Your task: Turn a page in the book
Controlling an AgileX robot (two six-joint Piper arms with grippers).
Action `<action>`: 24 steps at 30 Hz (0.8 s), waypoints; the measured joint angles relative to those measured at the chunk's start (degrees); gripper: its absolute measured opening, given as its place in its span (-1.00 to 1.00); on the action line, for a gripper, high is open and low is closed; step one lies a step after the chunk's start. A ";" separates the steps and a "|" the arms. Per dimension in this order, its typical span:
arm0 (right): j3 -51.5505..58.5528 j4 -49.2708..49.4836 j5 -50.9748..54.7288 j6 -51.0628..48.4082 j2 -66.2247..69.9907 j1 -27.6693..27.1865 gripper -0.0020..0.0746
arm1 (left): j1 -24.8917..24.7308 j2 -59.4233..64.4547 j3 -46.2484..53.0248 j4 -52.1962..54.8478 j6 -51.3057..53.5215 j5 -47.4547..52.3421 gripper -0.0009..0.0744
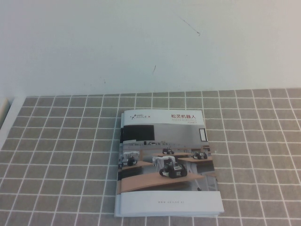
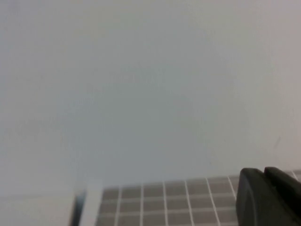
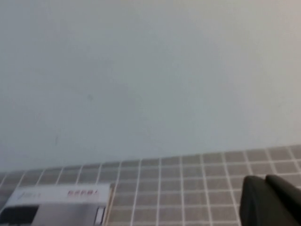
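The book [image 1: 167, 162] lies closed and flat on the grey tiled mat, cover up, showing a photo of robots on wooden desks, white bands and a red Chinese title. Its inner page is hidden under the cover. Neither arm shows in the high view. In the left wrist view my left gripper [image 2: 262, 173] hangs above the mat, black fingers together and empty, with no book in sight. In the right wrist view my right gripper [image 3: 265, 180] is also shut and empty, above the mat and well apart from the book's top corner [image 3: 61, 205].
The grey tiled mat [image 1: 56, 155] covers the near part of the table. A plain white surface [image 1: 141, 42] lies beyond its far edge. The mat's left edge meets a white strip [image 1: 5, 117].
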 joint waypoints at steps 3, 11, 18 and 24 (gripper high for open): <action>-3.95 10.97 5.04 -12.35 8.21 0.00 -0.95 | 0.00 9.02 -2.12 -5.42 0.00 1.29 -0.99; -6.14 41.98 12.14 -48.00 31.83 0.00 -0.95 | 0.00 31.93 -6.26 -17.87 3.42 4.74 -0.99; -6.37 55.62 15.47 -65.60 51.95 0.12 -0.95 | 0.00 47.57 -15.72 -33.03 20.70 19.25 -0.99; -9.19 57.23 14.63 -70.25 64.83 5.01 -0.95 | -0.39 56.54 -18.02 -54.39 38.48 23.21 -0.99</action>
